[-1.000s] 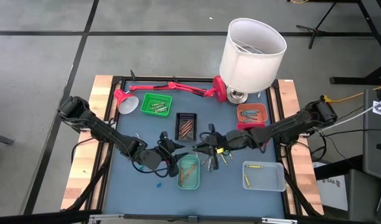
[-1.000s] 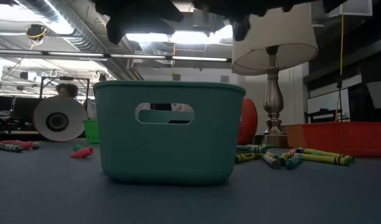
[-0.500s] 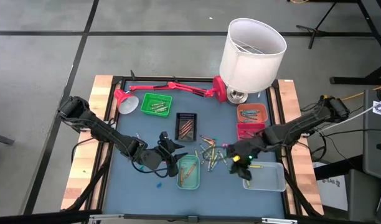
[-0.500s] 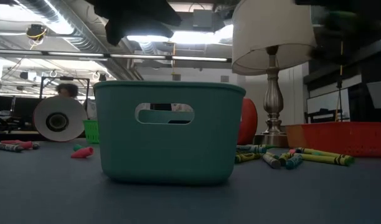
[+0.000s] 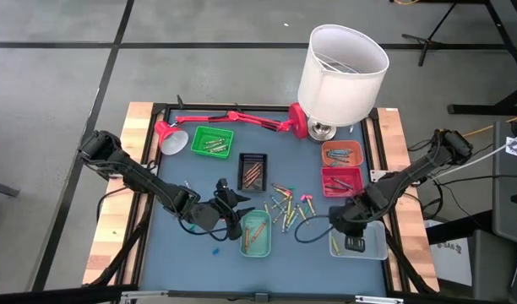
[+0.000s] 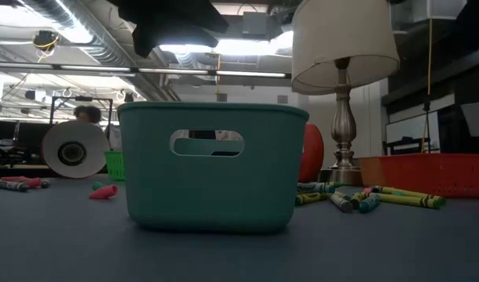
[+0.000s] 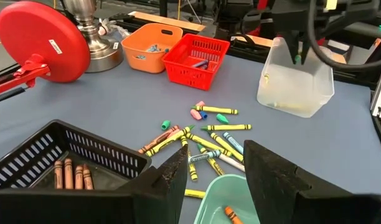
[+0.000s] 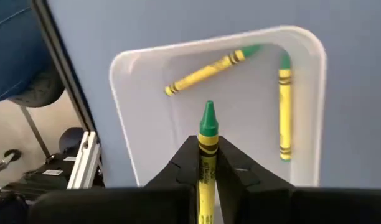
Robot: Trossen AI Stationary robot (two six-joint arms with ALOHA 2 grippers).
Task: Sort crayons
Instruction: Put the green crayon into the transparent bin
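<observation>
My right tool (image 8: 207,163), fingers pinched on a yellow-wrapped, green-tipped wax crayon (image 8: 206,155), hangs above the clear plastic tray (image 5: 370,241) at the desk's (image 5: 182,245) near right corner; only my wrist view shows that grip and the two yellow crayons (image 8: 210,67) already in the tray. From above I see just my arm over the tray, the loose mixed-colour crayons (image 5: 285,207) scattered mid-desk, and my left tool (image 7: 212,180), fingers spread and empty, beside the teal plastic bin (image 5: 257,233).
</observation>
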